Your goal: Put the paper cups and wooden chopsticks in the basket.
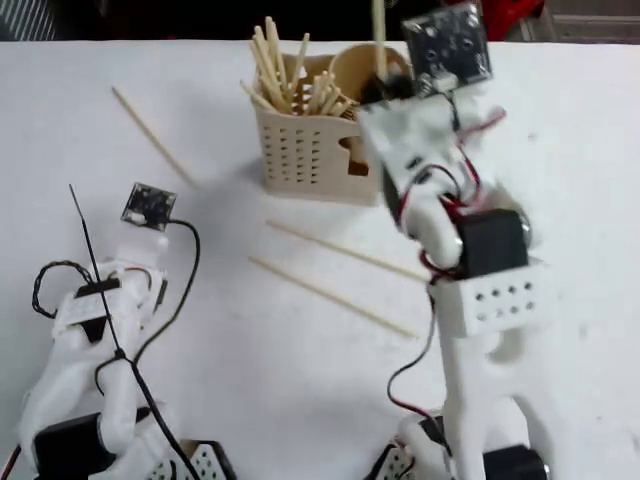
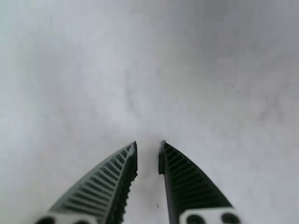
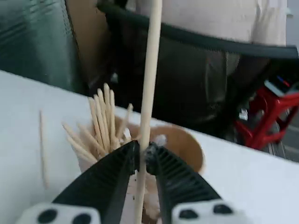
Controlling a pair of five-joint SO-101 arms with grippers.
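Wooden chopstick [image 3: 150, 70] stands clamped upright in the right gripper [image 3: 144, 147] above the 12 o'clock basket [image 1: 305, 150] (cup [image 1: 350, 65] inside); the left gripper [image 2: 148, 145] has its jaws barely parted, empty.

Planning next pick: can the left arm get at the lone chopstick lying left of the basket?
Probably yes: the chopstick lies alone on bare table, nothing on it, and the left gripper holds nothing, on that same side. Actual reach unconfirmed.

The worktop [image 1: 230, 330] is looking matt white. The basket [image 1: 305, 160] is showing smooth cream plastic, the paper cup [image 1: 362, 66] dull brown paper. The chopstick [image 3: 152, 70] is looking like pale bare wood, the fingers [image 3: 112, 175] dark ribbed plastic.
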